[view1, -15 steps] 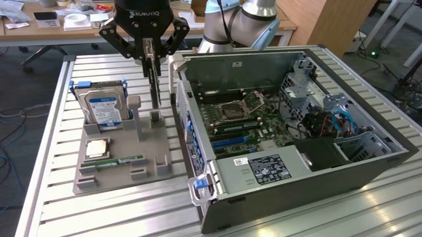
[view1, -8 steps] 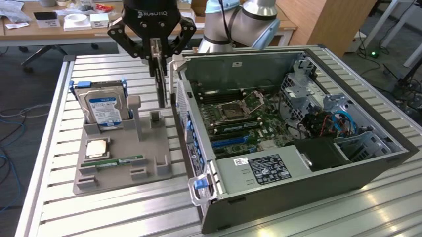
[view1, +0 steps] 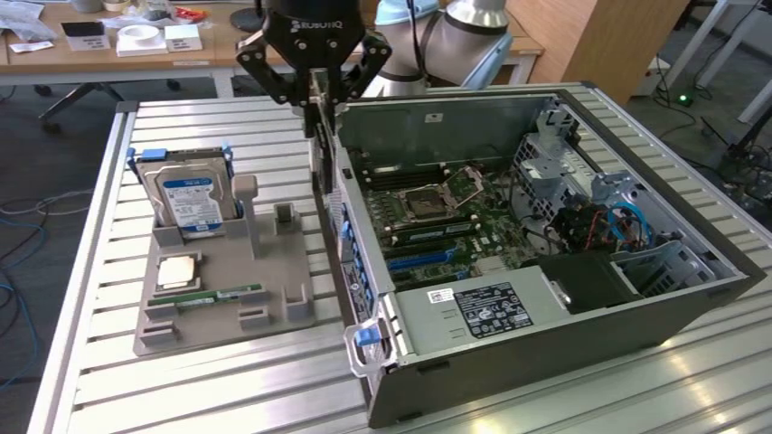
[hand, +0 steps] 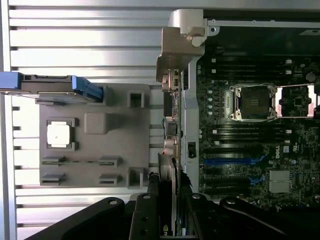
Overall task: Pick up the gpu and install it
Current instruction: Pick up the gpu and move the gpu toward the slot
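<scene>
Silvery slats of the table [view1: 217, 389] run under everything, and nearest on them lies the open computer case [view1: 579, 353] on its side, its power supply [view1: 483, 307] with a printed label at the near end. On the exterior view's left, just beside the case, sits a grey tray [view1: 284, 307]. It holds a narrow green memory stick [view1: 223, 296] near its front, a square processor chip [view1: 179, 269] behind that, and farther back a hard drive [view1: 190, 199] with a blue-white label standing upright in its slot. Inside the case, the green motherboard [view1: 435, 226] lies flat with its bare processor socket [view1: 435, 192] toward the far side. Farther still, over the case's left wall at its far end, the gripper [view1: 316, 90] points down with its fingers pinching the gpu [view1: 318, 136]. The card hangs upright and edge-on between tray and motherboard, its silvery bracket end away from the fingers. Whether its lower edge touches the case cannot be told. Beyond the table stands a wooden desk [view1: 72, 56] with small white items on it.
</scene>
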`<state>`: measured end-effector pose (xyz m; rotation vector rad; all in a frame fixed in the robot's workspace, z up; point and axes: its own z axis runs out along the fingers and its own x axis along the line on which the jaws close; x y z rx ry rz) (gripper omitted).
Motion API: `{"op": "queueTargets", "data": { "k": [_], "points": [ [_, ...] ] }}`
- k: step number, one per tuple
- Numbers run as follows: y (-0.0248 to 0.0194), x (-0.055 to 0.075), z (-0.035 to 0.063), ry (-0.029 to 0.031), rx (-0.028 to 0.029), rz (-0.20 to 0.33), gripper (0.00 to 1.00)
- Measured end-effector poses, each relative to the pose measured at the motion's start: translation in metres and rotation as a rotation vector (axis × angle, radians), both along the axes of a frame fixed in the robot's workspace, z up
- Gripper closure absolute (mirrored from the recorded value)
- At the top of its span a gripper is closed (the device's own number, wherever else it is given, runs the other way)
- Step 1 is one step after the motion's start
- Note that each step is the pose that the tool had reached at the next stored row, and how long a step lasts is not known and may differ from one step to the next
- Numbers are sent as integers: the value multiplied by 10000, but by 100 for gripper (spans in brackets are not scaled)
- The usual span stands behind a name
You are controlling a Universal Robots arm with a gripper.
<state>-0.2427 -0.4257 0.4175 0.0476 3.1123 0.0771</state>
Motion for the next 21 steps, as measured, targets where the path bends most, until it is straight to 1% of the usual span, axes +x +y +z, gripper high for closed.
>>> {"op": "queueTargets", "data": {
  "k": [16, 21],
  "points": [
    [0, 707, 0, 0, 0, 0, 74],
    [0, 899, 0, -1, 0, 1, 74]
  ]
}}
